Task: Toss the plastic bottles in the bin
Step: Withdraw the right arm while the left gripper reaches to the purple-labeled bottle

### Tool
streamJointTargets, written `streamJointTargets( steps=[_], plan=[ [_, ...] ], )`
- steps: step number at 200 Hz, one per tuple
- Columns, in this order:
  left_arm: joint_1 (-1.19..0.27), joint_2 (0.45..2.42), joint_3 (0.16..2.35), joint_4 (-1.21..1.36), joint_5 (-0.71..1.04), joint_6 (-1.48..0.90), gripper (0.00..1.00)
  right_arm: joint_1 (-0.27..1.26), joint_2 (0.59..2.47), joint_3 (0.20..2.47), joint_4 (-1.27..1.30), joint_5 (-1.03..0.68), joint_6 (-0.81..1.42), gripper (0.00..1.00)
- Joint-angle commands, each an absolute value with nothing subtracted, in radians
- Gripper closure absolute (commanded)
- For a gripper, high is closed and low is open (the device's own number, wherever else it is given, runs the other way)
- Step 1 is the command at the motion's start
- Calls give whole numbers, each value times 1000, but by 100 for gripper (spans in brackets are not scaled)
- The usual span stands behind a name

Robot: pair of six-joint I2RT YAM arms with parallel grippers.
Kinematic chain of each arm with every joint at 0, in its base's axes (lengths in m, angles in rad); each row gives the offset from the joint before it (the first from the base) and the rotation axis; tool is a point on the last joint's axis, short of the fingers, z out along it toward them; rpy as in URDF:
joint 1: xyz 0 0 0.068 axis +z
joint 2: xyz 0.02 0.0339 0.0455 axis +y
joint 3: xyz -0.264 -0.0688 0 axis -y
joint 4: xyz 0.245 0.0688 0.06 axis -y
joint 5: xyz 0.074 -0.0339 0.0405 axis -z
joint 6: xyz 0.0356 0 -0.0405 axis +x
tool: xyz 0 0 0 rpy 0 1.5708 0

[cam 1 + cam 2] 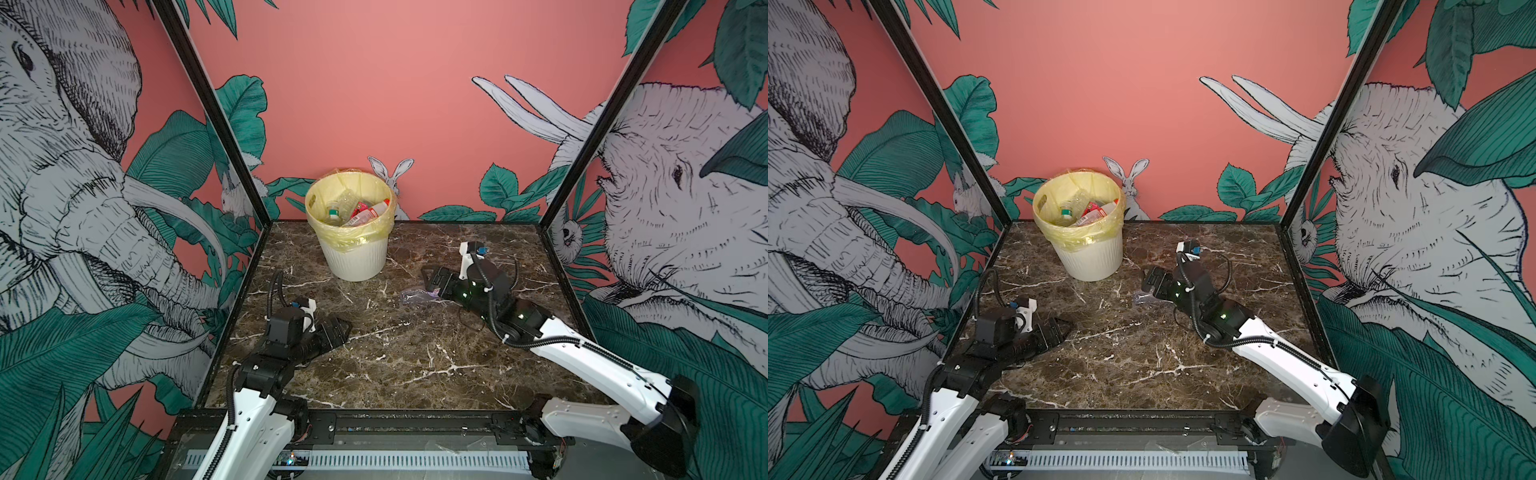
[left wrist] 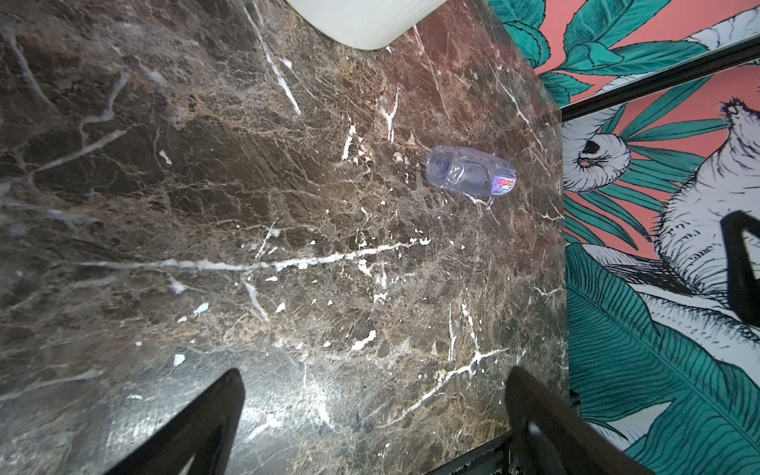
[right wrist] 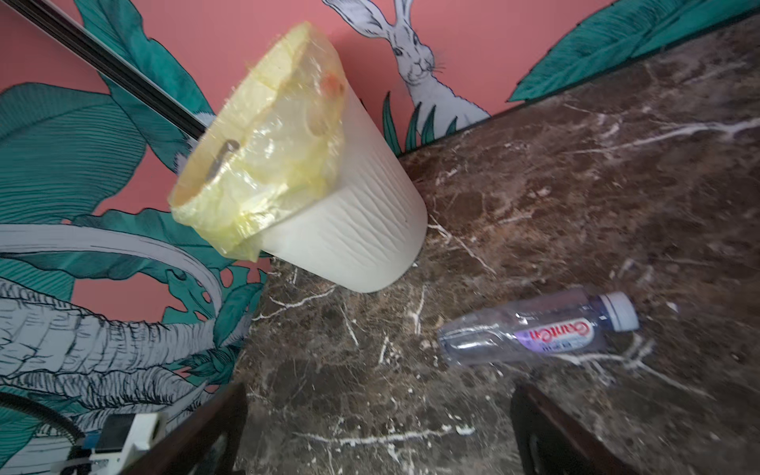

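The cream ribbed bin [image 1: 353, 253] [image 1: 1093, 255] [image 3: 353, 234], lined with a yellow bag, stands at the back of the marble table. Several plastic bottles [image 1: 362, 211] [image 1: 1089, 212] lie inside it. One clear bottle [image 1: 417, 297] [image 1: 1143, 300] [image 2: 469, 174] [image 3: 530, 334] with a purple label and white cap lies on its side mid-table. My right gripper [image 1: 429, 277] [image 1: 1148, 281] [image 3: 378, 388] is open well above and beside its cap end; the bottle lies outside the jaws. My left gripper [image 1: 344, 325] [image 1: 1064, 325] [image 2: 374, 373] is open and empty, low at the left.
The brown marble table [image 1: 407, 365] is walled by patterned panels behind and on both sides, with black frame posts [image 1: 216, 124] at the back corners. A black rail [image 1: 415, 419] runs along the front edge. The bin's base [image 2: 362, 20] shows in the left wrist view.
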State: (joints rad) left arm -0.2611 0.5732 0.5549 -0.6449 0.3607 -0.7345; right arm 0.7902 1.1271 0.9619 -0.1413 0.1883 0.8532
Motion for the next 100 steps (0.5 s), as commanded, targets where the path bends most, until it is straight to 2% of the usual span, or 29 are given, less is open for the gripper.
streamJointTargets(
  steps=[1, 27, 51, 100],
  plan=[
    [-265, 575, 581, -637, 369, -745, 1, 781, 1054, 910, -199, 251, 878, 1],
    [-285, 625, 601, -589, 374, -734, 1, 775, 974, 835, -249, 265, 881, 1],
    [-364, 707, 642, -556, 337, -693, 1, 767, 899, 781, -310, 280, 878, 1],
    [-517, 969, 808, -549, 242, -561, 1, 749, 723, 649, -410, 308, 911, 1]
  ],
)
